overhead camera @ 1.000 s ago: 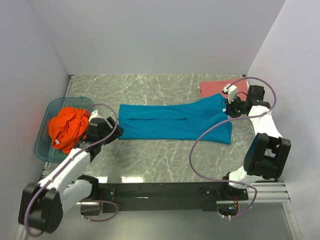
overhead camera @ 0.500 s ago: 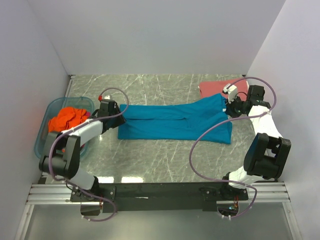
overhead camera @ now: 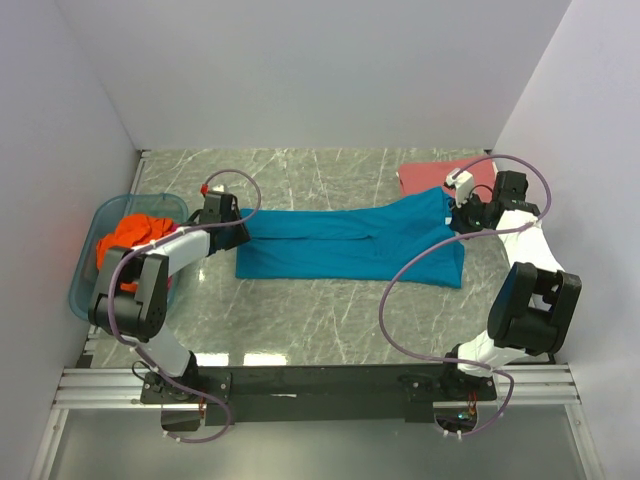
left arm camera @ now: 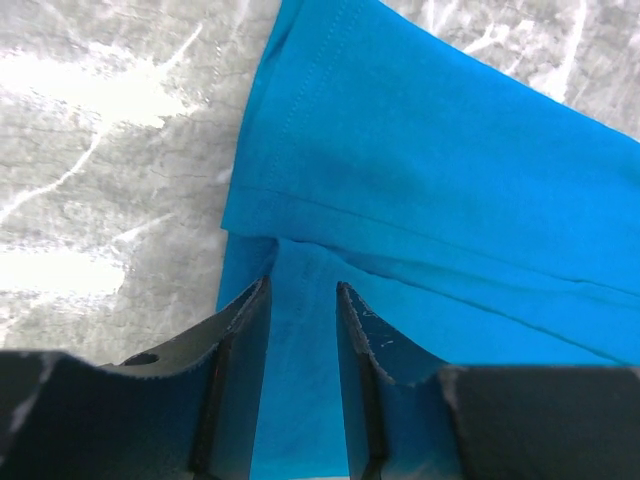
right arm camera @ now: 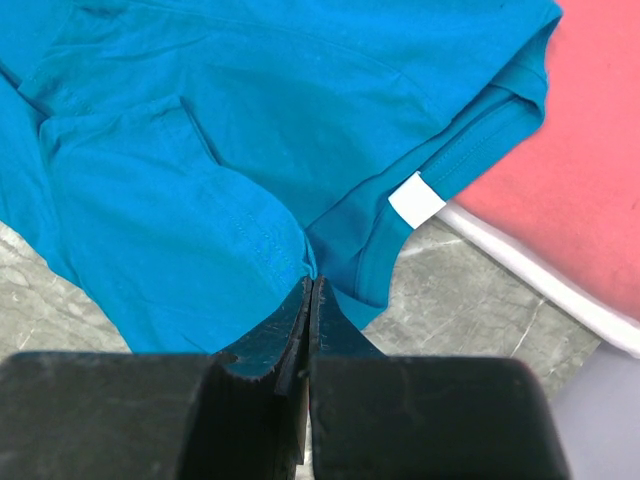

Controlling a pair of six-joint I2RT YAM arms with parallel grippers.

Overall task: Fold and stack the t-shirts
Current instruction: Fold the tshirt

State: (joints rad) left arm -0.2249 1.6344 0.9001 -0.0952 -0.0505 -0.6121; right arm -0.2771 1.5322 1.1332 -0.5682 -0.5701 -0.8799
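The teal blue t-shirt lies stretched across the table, folded lengthwise. My left gripper is at its left end, jaws open, straddling the cloth near the hem corner. My right gripper is shut on the shirt's right end by the collar; a white label shows there. The dusty red t-shirt lies folded at the back right, partly under the teal one, and shows in the right wrist view. The bright orange t-shirt is bunched in the tub.
A translucent blue plastic tub stands at the left edge of the marble table. White walls close in the back and both sides. Purple cables loop over both arms.
My left arm shifted and lowered at the teal shirt's left end, covering the orange shirt more. My right gripper and the shirt's right end stayed put.
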